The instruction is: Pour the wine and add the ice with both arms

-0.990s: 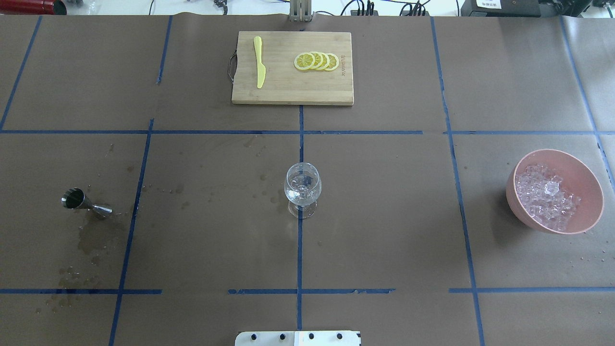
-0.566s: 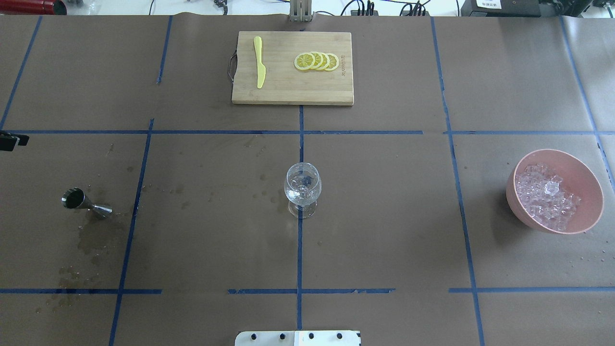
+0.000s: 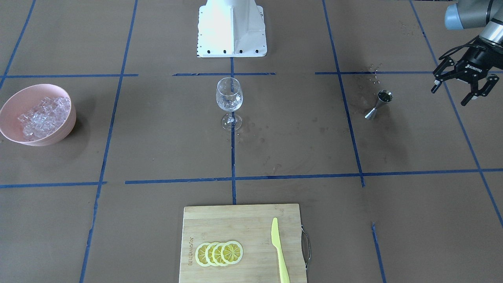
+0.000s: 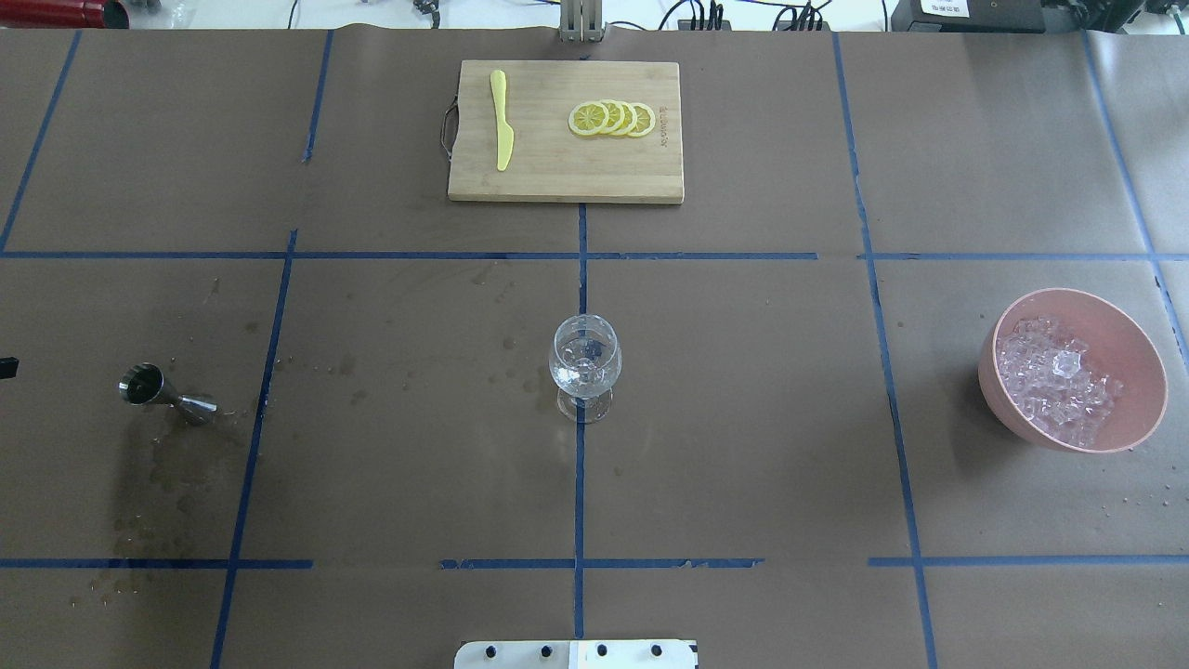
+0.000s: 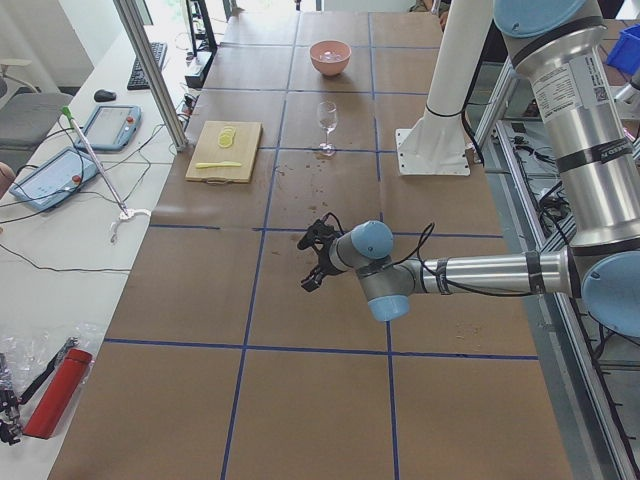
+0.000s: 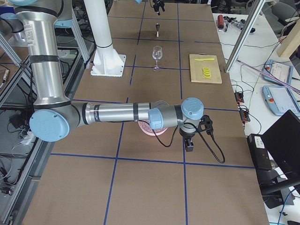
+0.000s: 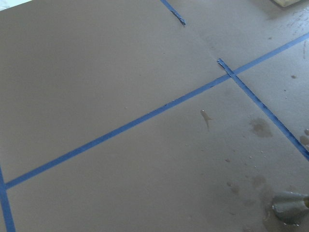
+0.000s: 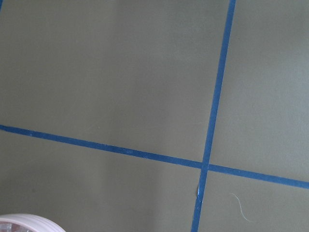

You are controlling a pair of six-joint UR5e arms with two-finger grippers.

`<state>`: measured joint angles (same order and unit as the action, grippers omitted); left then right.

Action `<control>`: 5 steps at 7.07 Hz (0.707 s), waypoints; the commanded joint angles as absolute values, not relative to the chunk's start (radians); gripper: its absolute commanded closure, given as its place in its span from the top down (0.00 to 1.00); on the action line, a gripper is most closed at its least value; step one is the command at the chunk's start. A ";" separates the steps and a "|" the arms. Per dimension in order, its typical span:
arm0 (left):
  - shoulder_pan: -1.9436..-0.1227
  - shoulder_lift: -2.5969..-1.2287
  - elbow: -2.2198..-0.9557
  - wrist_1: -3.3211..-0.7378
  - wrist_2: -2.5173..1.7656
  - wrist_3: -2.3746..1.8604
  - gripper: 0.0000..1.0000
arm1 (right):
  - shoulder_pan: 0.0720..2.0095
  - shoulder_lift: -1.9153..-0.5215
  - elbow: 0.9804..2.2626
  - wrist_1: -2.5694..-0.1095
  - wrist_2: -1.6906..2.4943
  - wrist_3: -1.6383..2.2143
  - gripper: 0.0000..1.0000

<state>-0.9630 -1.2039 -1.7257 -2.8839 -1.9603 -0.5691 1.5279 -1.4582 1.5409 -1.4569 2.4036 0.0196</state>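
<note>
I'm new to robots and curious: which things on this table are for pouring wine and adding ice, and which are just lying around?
For the job: wine glass, ice, pink bowl, metal jigger.
Lying about: cutting board, lemon slices, yellow knife.

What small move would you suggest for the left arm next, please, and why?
Probably ease the left gripper sideways toward the jigger. Its jaws stand open and empty, the jigger stands upright and apart from it, and nothing lies between them. Whether the wine glass already holds liquid is hard to tell, so fetching the jigger seems the likeliest start to pouring.
</note>
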 commanded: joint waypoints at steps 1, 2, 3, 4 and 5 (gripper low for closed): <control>-0.764 -1.175 -1.727 -2.921 -1.736 -0.662 1.00 | 1.526 -1.459 1.548 -1.447 2.407 0.077 1.00; -0.677 -1.152 -1.726 -2.988 -1.680 -0.736 0.99 | 1.523 -1.459 1.545 -1.447 2.407 0.077 1.00; -0.602 -1.135 -1.726 -3.031 -1.572 -0.759 0.99 | 1.523 -1.459 1.545 -1.447 2.407 0.074 1.00; -0.489 -1.135 -1.726 -3.031 -1.434 -0.819 0.99 | 1.523 -1.459 1.546 -1.447 2.407 0.074 1.00; -0.391 -1.135 -1.727 -3.033 -1.298 -0.872 0.99 | 1.523 -1.459 1.546 -1.447 2.407 0.071 1.00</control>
<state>-0.5229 -1.1387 -1.7260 -3.0223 -1.4718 -0.8019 1.5235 -1.4588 1.5456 -1.4466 2.4068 0.0731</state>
